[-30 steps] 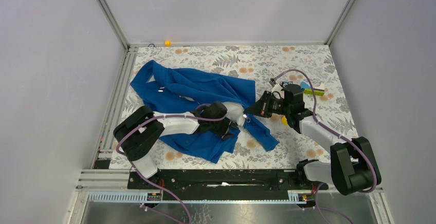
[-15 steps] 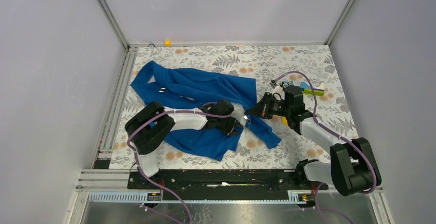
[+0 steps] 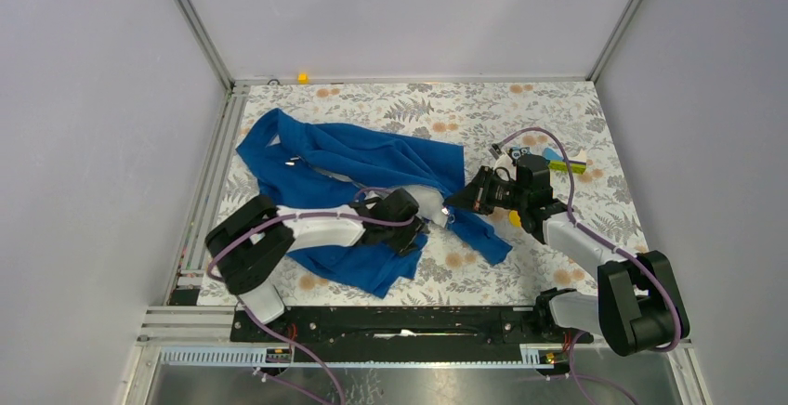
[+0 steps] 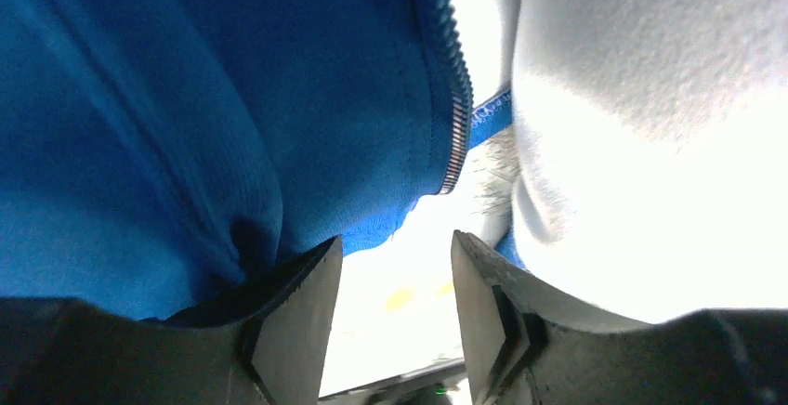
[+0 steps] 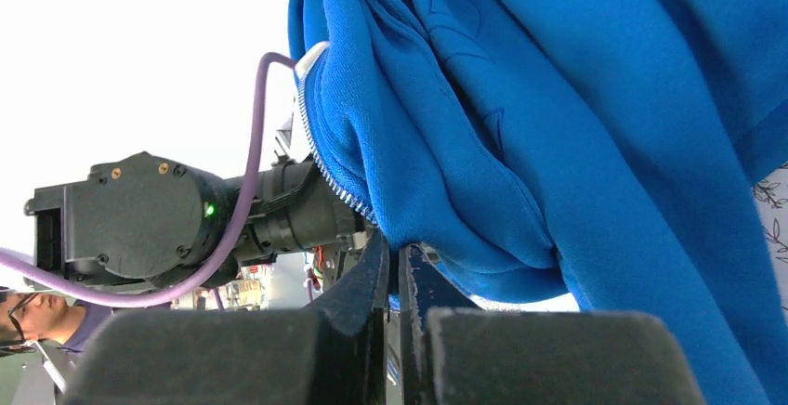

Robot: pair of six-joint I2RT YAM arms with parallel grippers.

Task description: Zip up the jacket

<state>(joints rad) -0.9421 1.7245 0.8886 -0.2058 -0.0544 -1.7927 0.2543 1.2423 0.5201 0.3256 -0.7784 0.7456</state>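
Note:
The royal-blue jacket (image 3: 353,168) lies crumpled on the floral table, with its white lining (image 3: 427,202) showing near the middle. My right gripper (image 3: 457,202) is shut on the jacket's blue front edge (image 5: 446,191), just below a run of zipper teeth (image 5: 330,177). My left gripper (image 3: 415,227) lies low against the jacket, its jaws open with nothing between them (image 4: 395,280). In the left wrist view, blue fabric (image 4: 186,126) with a zipper edge (image 4: 453,98) is to the left and the white lining (image 4: 650,98) to the right. No zipper pull shows.
A small yellow object (image 3: 303,77) sits at the back edge. A yellow-green item (image 3: 569,166) and a small yellow piece (image 3: 514,219) lie by the right arm. Metal rails (image 3: 216,173) border the left side. The left arm (image 5: 139,219) shows in the right wrist view.
My left arm's elbow swung right and then back left, while its gripper stayed at the lining. The jacket's lower hem shifted slightly. My right gripper kept its hold and barely moved.

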